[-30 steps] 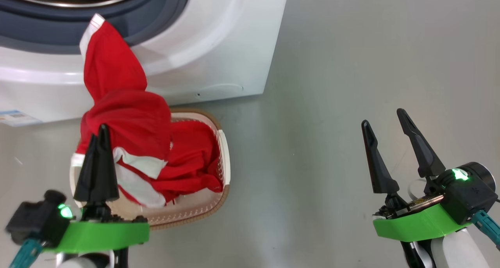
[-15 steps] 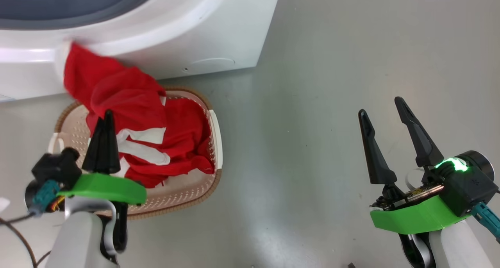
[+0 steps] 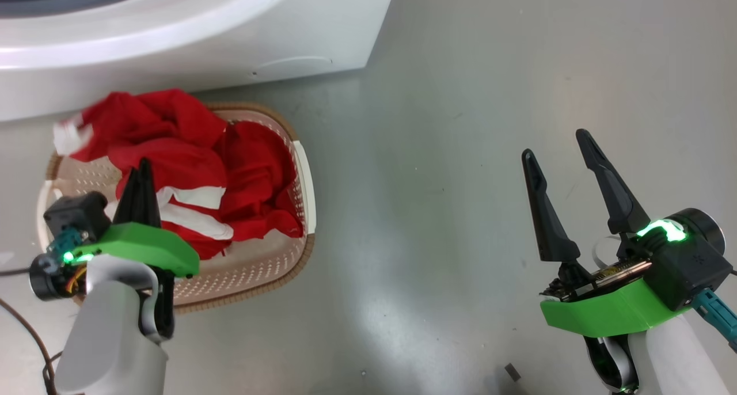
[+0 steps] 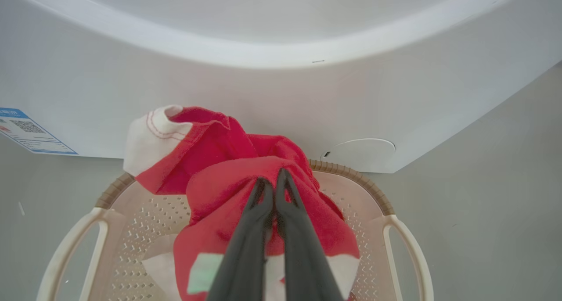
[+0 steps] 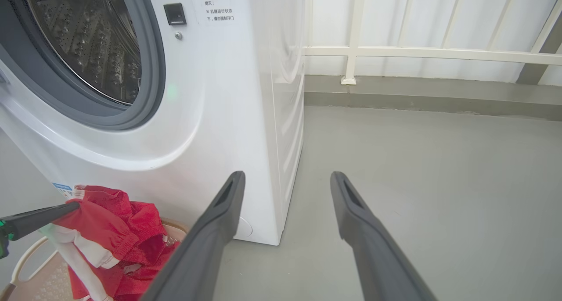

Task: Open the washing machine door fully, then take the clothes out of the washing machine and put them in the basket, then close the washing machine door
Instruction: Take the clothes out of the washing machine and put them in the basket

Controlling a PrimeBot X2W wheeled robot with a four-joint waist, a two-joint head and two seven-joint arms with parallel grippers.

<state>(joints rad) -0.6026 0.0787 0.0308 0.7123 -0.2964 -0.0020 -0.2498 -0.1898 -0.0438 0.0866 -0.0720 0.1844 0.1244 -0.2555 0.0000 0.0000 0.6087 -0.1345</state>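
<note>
Standing here, the only writing I can make out is on the white front of the washing machine (image 5: 210, 94). High up, just right of the drum opening, there is a small printed notice (image 5: 217, 5) in black Chinese characters, several short lines, the top one cut off by the edge of the right wrist view. It mentions waiting "1-2" minutes, and the last lines read roughly "机器运行状态下,请勿强制开门". Low on the machine's front, at its left, sits a blue-edged sticker (image 4: 30, 132) with a QR code (image 4: 27, 125) and rows of print too fine to read. No brand name is legible anywhere.
</note>
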